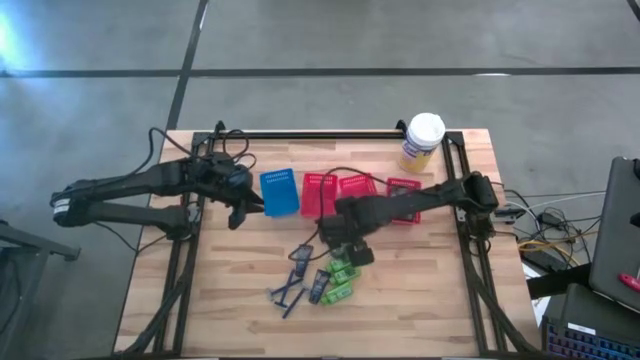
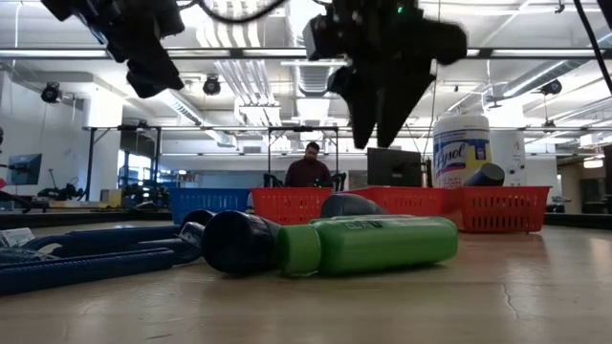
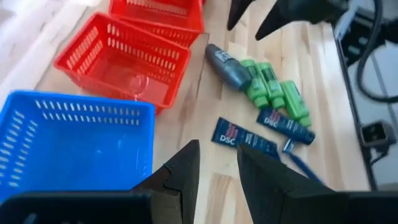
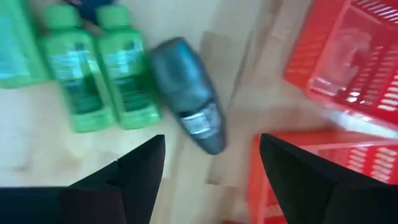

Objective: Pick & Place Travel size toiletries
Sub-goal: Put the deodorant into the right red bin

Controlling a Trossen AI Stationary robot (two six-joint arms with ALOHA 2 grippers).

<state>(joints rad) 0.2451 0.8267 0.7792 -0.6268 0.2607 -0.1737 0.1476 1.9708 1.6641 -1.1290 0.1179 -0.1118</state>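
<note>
Green bottles (image 2: 368,245) half hiding grey tube (image 2: 349,204) behind

Below your right gripper (image 1: 345,238) lies a tube (image 4: 189,103), bottles (image 4: 102,68) beside it, baskets (image 4: 348,62) on its other side. The tube appears to touch the nearest bottle.

The counter (image 1: 240,300) is pale wood, planked with visible grain and a dull sheen. The red baskets (image 3: 124,65) and the blue basket (image 3: 74,146) look like moulded plastic, slotted walls, faintly glossy. The green bottles (image 4: 106,68) are smooth, shiny plastic with printed labels. The dark grey tube (image 4: 186,102) has a satin, smooth skin. The right gripper (image 4: 208,180) fingers look matt black.
</note>
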